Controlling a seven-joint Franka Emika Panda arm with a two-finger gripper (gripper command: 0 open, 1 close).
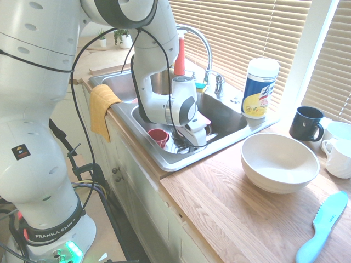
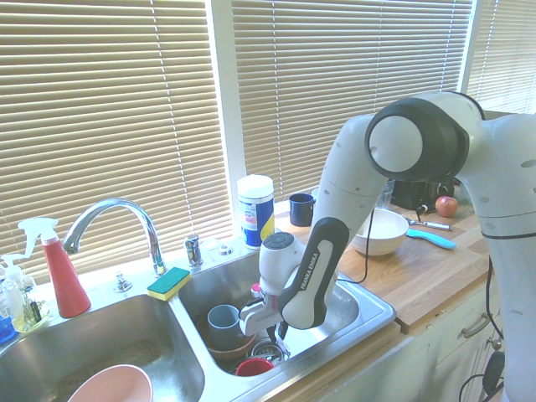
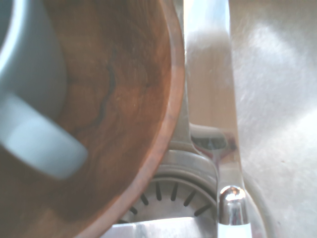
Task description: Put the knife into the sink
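A white Franka arm bends down from the bench edge into the right basin of the stainless-steel sink (image 1: 230,118), its wrist turned so the gripper (image 1: 193,143) points straight down, low over the basin floor. The gripper's fingers are nearly closed. In the wrist view a slim silver table knife (image 3: 210,89) runs as a long bright strip away from the camera, its near end rising from the lower edge of that view; it is probably pinched in the gripper, though neither exterior view shows the knife clearly. Its long axis lies alongside the rim of a wooden bowl (image 3: 124,99) that holds a grey mug (image 2: 223,321), and it passes over the sink's drain strainer (image 3: 171,191). A small red cup (image 1: 158,136) sits just beside the gripper, on the side nearer the bench front. Judging by this, the knife hangs just above the sink floor, directly below the gripper, so the coming move is mainly letting go
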